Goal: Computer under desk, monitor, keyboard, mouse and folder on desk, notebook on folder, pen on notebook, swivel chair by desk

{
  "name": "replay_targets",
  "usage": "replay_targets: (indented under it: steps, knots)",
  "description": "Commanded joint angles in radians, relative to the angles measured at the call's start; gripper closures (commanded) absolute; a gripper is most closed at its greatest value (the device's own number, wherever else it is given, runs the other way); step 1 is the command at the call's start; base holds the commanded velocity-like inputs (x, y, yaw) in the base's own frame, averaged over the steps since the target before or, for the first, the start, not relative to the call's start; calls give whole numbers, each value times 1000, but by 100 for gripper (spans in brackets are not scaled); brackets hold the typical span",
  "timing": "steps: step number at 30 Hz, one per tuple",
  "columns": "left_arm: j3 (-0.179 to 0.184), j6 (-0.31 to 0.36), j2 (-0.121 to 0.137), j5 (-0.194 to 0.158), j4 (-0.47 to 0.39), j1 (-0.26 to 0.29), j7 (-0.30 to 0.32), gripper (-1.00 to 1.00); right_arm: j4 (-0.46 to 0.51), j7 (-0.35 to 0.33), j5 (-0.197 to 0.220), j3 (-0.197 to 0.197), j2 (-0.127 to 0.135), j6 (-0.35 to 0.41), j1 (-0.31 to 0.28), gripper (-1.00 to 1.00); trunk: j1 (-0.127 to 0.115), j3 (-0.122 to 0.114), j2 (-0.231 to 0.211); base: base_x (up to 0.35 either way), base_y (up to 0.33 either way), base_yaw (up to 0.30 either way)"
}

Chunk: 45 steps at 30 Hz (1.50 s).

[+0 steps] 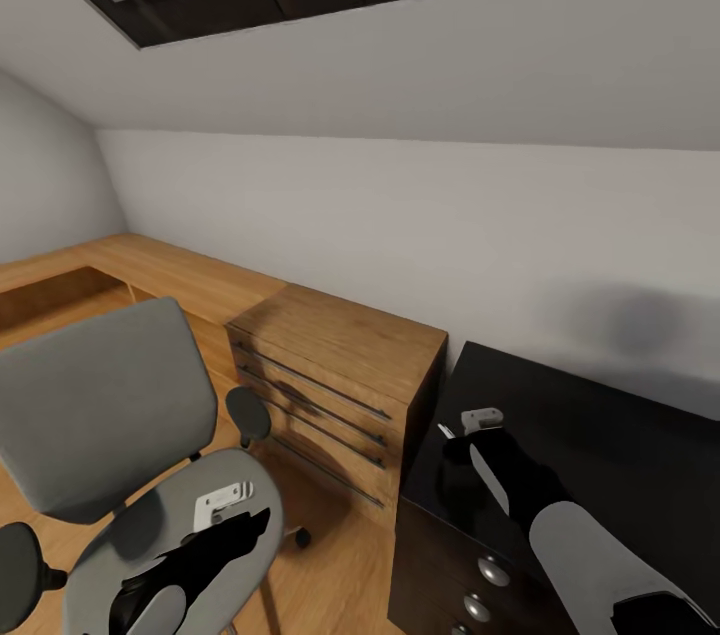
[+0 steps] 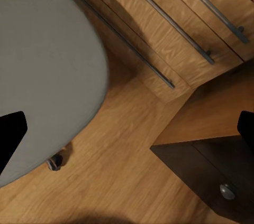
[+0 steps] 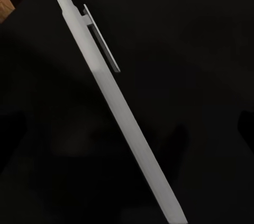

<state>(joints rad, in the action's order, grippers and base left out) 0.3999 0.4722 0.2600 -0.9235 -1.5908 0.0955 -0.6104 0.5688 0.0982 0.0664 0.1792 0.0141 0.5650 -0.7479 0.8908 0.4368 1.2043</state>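
Note:
The white pen (image 3: 119,113) lies flat on the black desk (image 1: 610,415), its clip end toward the desk's left edge; in the head view only its tip (image 1: 445,431) peeks out. My right gripper (image 1: 456,445) hangs low right over it, open (image 3: 127,129), with a finger on either side of the pen. The swivel chair (image 1: 100,405) stands at the left with its grey seat (image 2: 47,65) bare. Over the seat's front edge my left gripper (image 1: 250,523) is open and empty (image 2: 127,129). The folder, notebook, monitor, keyboard, mouse and computer are out of view.
A light wooden dresser (image 1: 340,335) with long bar handles (image 2: 159,18) stands between the chair and the desk. The desk's dark drawers with silver knobs (image 2: 227,190) face the wooden floor (image 2: 132,182). A chair castor (image 2: 54,161) sits below the seat.

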Motion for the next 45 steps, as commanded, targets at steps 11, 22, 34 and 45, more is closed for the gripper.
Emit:
replay_targets:
  steps: [11,22,34,45]
  knots:
    - [2,0,1,-9,-2,1,-9,-100,1,8,7,8,1,6,-1,-100,19,17,36,0,0,0]
    - [2,0,-1,-9,-2,1,-9,-100,1,8,7,8,1,6,-1,-100,38,32,71,0,0,0]
    - [2,-1,-1,-12,-1,1,-11,-100,1,8,7,8,1,6,-1,-100,50,42,92,0,0,0]
    - [2,-1,1,-12,-1,1,-11,-100,2,8,6,7,3,6,-1,-100,54,45,99,0,0,0]
